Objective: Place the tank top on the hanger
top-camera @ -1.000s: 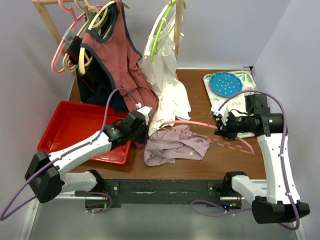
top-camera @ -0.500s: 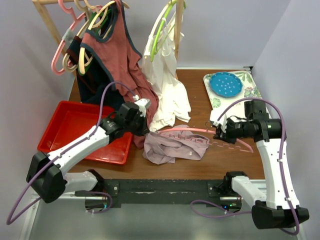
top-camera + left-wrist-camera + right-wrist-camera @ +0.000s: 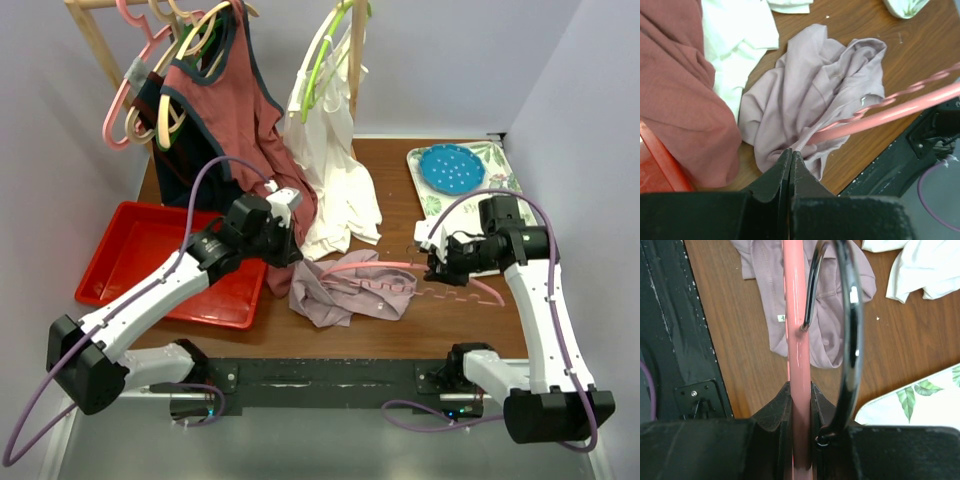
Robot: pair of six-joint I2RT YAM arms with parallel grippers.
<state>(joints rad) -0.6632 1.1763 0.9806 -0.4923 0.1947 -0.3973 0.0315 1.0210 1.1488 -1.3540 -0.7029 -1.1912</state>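
Over to the left pincer [image 3: 791, 156] first: clamped tight, tips pressed together on a pinch of the limp pale mauve thin-fabric tank top [image 3: 815, 95] at its near edge. Otherwise lying crumpled on the brown wooden table [image 3: 450, 322], bunched towards the front, just right of the shallow red plastic tray [image 3: 150, 250] and below the hanging white garment [image 3: 330, 170].

Now across to the right pincer [image 3: 797, 390]: locked onto the bar of the slim salmon-pink plastic hanger [image 3: 794, 315], right beside its dark glossy curved hook [image 3: 850, 315]. Stretching leftwards across the heap of mauve fabric, far tip right up by the left pincer's tips, at the pinched cloth. Cannot tell whether threaded into an opening of the top or merely lying over the folds.

Up behind, draped from the pale wooden rack [image 3: 95, 35]: a darker rust-red tank top with dark trim [image 3: 230, 110].
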